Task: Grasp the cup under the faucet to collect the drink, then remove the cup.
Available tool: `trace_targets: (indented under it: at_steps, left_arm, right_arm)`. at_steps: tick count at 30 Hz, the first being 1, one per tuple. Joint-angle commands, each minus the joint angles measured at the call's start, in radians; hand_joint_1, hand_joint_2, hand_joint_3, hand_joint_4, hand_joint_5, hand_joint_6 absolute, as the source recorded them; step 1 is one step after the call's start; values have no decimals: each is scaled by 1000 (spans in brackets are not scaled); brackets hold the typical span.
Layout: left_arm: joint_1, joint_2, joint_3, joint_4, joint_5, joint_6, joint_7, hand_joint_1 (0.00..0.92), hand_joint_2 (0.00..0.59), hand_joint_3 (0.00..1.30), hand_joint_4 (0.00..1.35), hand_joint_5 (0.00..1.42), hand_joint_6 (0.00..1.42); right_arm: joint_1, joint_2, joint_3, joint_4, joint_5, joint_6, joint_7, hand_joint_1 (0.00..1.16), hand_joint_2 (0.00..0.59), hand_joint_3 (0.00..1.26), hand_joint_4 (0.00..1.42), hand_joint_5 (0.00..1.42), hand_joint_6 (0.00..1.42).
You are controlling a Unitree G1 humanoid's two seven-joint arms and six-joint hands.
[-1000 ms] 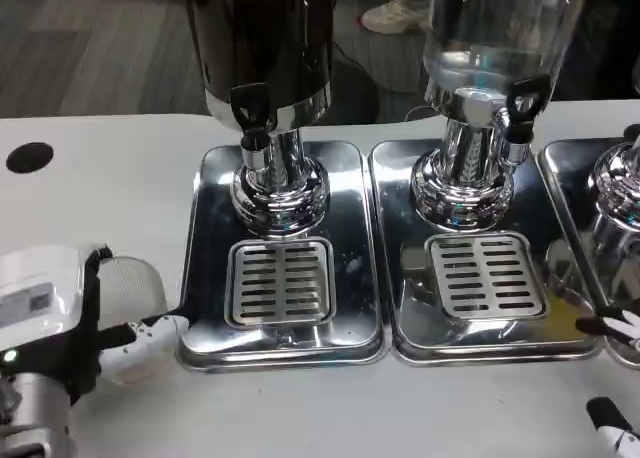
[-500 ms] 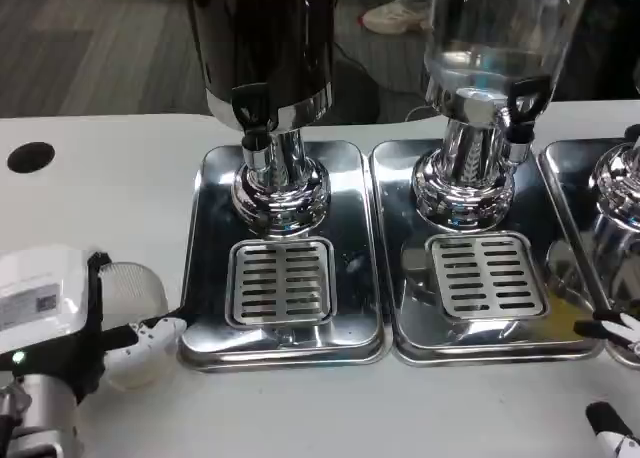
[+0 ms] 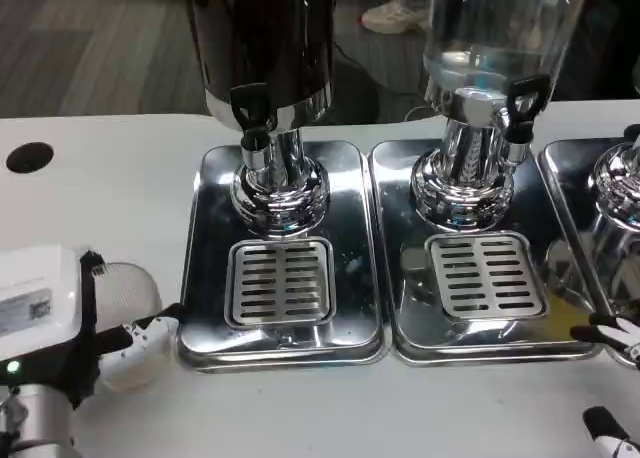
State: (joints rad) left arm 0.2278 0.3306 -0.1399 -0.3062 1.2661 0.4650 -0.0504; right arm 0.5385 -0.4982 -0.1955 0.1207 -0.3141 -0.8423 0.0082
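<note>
I see the left hand (image 3: 60,323) near the surface's (image 3: 110,178) left edge, fingers (image 3: 150,333) wrapped around the cup (image 3: 125,288), just left of the dark dispenser's tray (image 3: 205,278). Right hand (image 3: 612,378) sits at the right edge; its fingers are wide open.

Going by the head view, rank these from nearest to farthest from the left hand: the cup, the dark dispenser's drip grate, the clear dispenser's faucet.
1. cup, held in the left hand, near left.
2. dark dispenser's drip grate, centre.
3. clear dispenser's faucet, upper right.
</note>
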Motion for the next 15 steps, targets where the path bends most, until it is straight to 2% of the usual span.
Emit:
trace_targets:
  at_steps: [1,15]
  left_arm:
    - [12,-4,6,-29,-10,-9,27,275,123,458,587,831,1004]
    - [11,-1,39,-92,-42,-29,51,300,131,510,628,873,1050]
  right_arm:
    - [-1,1,5,-2,5,-7,7,477,371,231,119,61,0]
    - [-3,-1,10,-2,7,-5,14,477,371,231,119,61,0]
